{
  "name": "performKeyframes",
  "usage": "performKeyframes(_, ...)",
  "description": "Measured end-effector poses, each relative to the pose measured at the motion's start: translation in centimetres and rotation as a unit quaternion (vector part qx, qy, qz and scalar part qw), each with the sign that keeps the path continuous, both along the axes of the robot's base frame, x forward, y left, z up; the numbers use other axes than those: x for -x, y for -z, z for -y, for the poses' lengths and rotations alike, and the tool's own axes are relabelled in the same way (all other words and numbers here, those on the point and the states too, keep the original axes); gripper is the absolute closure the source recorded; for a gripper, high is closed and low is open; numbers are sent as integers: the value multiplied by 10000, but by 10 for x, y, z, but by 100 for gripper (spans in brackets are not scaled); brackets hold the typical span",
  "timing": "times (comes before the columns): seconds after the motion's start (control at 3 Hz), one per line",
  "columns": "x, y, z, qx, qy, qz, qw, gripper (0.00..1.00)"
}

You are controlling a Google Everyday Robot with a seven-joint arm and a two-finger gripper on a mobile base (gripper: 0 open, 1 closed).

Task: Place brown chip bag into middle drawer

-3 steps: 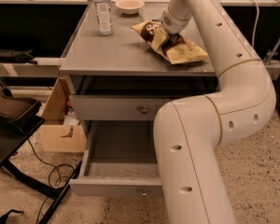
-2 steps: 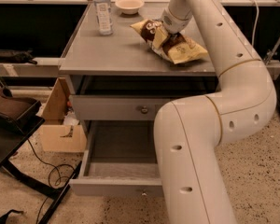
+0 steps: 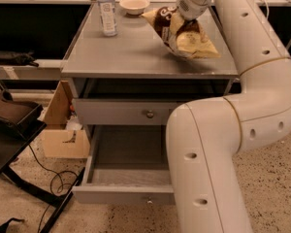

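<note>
The brown chip bag (image 3: 184, 35), dark brown at its upper end and yellow below, is tilted up over the right back part of the grey cabinet top (image 3: 126, 52). My gripper (image 3: 180, 14) is at the bag's upper brown end, shut on it and largely hidden behind my wrist. The bag's yellow end hangs at or just above the top. The middle drawer (image 3: 128, 176) stands pulled open below, empty inside, its front panel low toward the camera. My white arm covers the drawer's right part.
A water bottle (image 3: 106, 11) and a white bowl (image 3: 135, 5) stand at the back of the top. The upper drawer (image 3: 121, 113) is closed. A cardboard box (image 3: 63, 127), a black stand (image 3: 12, 130) and floor cables (image 3: 53, 178) are to the left.
The gripper has risen with the chip bag: the bag's brown end has come up off the top and the bag now tilts steeply.
</note>
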State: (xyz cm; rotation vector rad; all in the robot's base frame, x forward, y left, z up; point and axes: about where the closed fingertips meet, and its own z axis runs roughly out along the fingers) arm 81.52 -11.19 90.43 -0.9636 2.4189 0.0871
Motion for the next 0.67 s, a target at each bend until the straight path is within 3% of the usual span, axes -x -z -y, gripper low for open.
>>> performKeyframes(0.33,21,-60,33,91,-50,499,9987,100)
performKeyframes(0.67,36,-83,52,134,-50,699,9975,100)
